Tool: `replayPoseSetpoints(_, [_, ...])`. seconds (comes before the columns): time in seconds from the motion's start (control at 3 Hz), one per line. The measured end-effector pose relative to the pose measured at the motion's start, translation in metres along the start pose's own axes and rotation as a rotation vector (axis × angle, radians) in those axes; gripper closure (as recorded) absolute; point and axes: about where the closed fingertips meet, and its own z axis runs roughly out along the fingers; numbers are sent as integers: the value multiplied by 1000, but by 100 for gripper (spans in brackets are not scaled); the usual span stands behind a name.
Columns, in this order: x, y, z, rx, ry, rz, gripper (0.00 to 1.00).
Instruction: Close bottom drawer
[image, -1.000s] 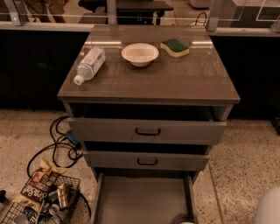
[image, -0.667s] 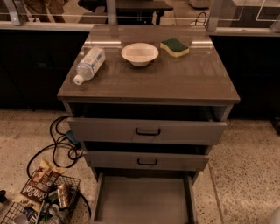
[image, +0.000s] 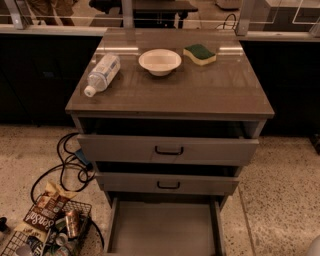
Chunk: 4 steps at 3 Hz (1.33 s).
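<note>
Gripper out of view, state can't be told. Bottom drawer (image: 165, 232) sits pulled out under middle drawer (image: 167, 184). Risk: unseen approach hits middle drawer instead, or off-centre push jams it skewed.

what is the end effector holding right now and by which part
Cannot be told: the end effector is out of view. Nothing visible touches the open bottom drawer.

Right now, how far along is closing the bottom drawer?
Done: nothing. The lowest grey metal drawer stands pulled far out, plain tray exposed, front past the frame's lower edge. In hand: nothing; the gripper is not in view and nothing touches the drawer. Left: reach its front and push it in under the middle grey drawer.
</note>
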Motion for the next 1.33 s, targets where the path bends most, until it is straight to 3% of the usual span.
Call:
replayPoseSetpoints(1.0, [-12, -16, 7, 40, -7, -12, 100])
replayPoseSetpoints(1.33, [-30, -51, 22, 113, -20, -15, 100])
